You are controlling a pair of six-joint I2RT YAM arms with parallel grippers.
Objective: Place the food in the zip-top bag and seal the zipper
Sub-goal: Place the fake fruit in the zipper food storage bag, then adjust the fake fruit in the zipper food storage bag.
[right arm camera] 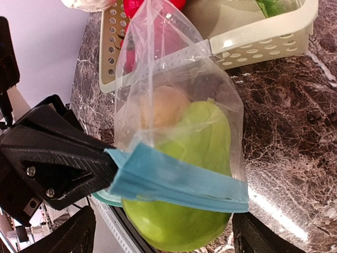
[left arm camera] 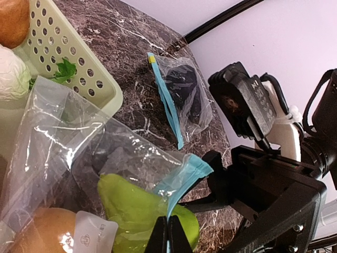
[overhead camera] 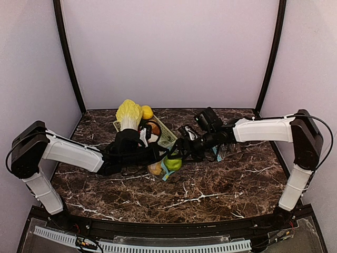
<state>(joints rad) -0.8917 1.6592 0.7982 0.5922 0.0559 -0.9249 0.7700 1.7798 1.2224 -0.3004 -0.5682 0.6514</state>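
Observation:
The clear zip-top bag lies by the basket with its blue zipper strip stretched across the mouth. The round green fruit sits half in the mouth, bulging past the strip. Deeper inside is the orange-yellow peach. My left gripper is shut on one end of the zipper strip, just above the green fruit. My right gripper is open, its fingers straddling the fruit and the bag mouth. In the top view both grippers meet at the green fruit.
A pale green perforated basket stands behind the bag, with a cabbage and red peppers in it. A second small zip bag holding a dark piece lies on the marble table to the right.

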